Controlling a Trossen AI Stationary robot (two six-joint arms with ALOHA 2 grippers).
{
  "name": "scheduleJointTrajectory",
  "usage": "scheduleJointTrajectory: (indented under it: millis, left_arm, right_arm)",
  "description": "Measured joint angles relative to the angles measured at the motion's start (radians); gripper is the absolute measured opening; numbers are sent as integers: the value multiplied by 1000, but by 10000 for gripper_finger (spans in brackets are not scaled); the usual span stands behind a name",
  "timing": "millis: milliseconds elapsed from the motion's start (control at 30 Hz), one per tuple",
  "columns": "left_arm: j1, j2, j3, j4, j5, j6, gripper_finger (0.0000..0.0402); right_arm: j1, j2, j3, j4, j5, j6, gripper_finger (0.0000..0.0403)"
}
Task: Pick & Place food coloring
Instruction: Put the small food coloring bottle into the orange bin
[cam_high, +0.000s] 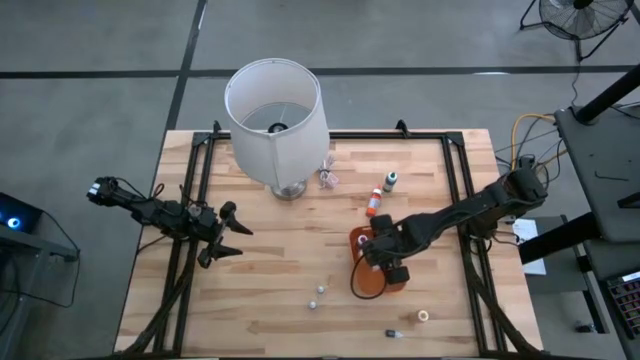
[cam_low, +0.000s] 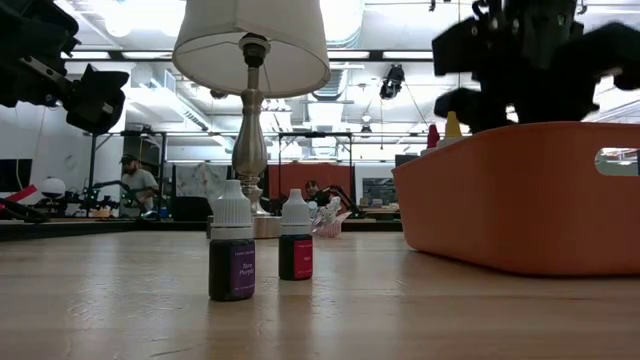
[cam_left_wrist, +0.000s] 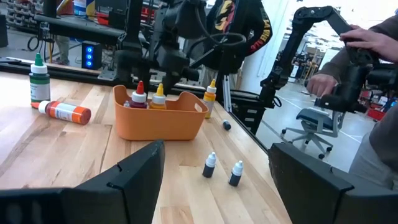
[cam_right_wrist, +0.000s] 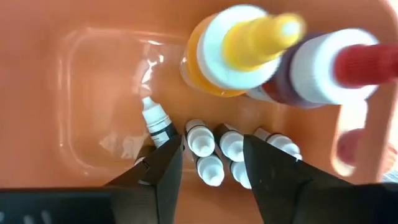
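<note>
Orange tray (cam_high: 368, 285) sits right of table centre; right gripper (cam_high: 388, 262) hangs directly over it. Right wrist view: fingers (cam_right_wrist: 163, 168) parted, nothing between them, poised above a cluster of small white-capped food coloring bottles (cam_right_wrist: 210, 149) standing on the tray floor. One more small bottle (cam_right_wrist: 155, 123) lies beside the cluster. A yellow-capped bottle (cam_right_wrist: 239, 46) and a red-capped bottle (cam_right_wrist: 323, 65) stand in the same tray, touching each other.

Still on the wood, outside the tray:
- two small bottles (cam_high: 317, 296) near the front edge, left of the tray; low view shows them upright, one purple (cam_low: 232, 256), one red (cam_low: 296, 249), close together but apart.
- green-capped bottle (cam_high: 390, 181) upright, and an orange bottle (cam_high: 373, 202) on its side, both behind the tray.
- two small items (cam_high: 408, 322) at the front edge; too small to identify.

Left gripper (cam_high: 228, 232) waits over the table's left part, partly open and empty. Lamp (cam_high: 275, 118) at the rear.
</note>
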Motion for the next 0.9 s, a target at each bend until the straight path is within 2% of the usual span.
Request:
scheduleJointTrajectory:
  millis: [400,667,900]
  left_arm:
    - [0,0,0,0,0,0,259]
    - [0,0,0,0,0,0,259]
    - [0,0,0,0,0,0,259]
  right_arm:
    - [13,-97,124,-94,27,78,204]
    - [59,-108,260,-241,48,247,244]
    - [145,-108,333,-307,52,423,270]
